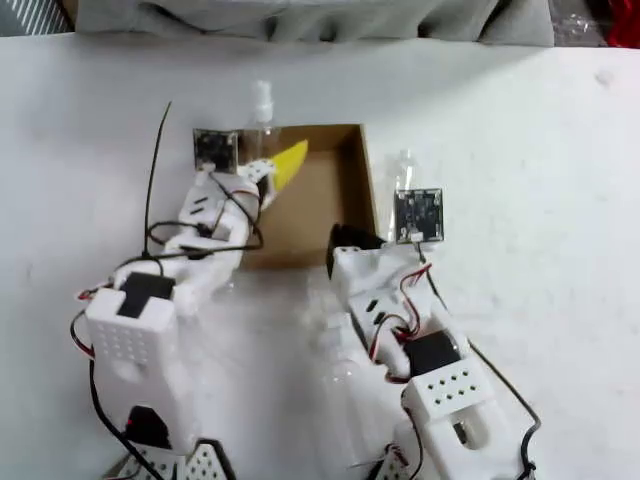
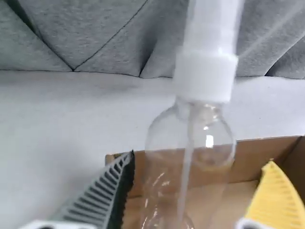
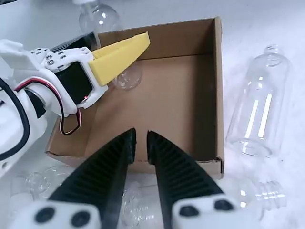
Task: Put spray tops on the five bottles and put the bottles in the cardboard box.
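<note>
My left gripper (image 2: pixel 198 162) open around clear plastic bottle (image 2: pixel 190 138) wearing white spray top (image 2: pixel 206 71), at far-left corner of brown cardboard box (image 3: pixel 181 100). Box floor otherwise bare. My right gripper (image 3: pixel 141 136) all but closed, empty, over box's near wall. I judge this first of five. Uncapped clear bottle (image 3: pixel 257 112) lies right of box, further clear bottles (image 3: pixel 259 193) on near side. Little room beside far wall, plenty mid-box.

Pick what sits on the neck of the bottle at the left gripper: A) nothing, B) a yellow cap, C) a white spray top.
C: in the left wrist view the clear bottle at the left gripper carries a white spray top on its neck, with its tube running down inside.
</note>
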Tool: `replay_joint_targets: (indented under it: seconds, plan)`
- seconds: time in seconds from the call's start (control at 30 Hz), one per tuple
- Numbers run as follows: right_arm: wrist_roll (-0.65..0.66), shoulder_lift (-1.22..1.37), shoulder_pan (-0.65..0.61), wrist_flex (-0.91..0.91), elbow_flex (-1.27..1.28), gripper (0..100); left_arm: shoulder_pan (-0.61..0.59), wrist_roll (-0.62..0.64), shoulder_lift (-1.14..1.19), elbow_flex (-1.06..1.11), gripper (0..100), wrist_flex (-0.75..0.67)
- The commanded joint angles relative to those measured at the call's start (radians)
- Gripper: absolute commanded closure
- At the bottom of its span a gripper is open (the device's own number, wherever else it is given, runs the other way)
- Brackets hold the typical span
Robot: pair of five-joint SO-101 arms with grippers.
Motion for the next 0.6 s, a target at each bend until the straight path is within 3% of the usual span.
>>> replay_joint_targets:
  seconds: [0.0,0.27,0.57]
  plan:
    - [-0.002,-0.013,0.002,-0.002,-0.014,98.1,-0.015,-0.003,-0.024,-0.038,63,0.002]
    - [-0.002,-0.013,0.002,-0.004,-0.014,98.1,-0.033,0.002,-0.202,0.086,63,0.017]
    - [-0.002,-0.013,0.002,-0.004,-0.015,98.1,-0.031,-0.006,-0.45,0.216,63,0.264]
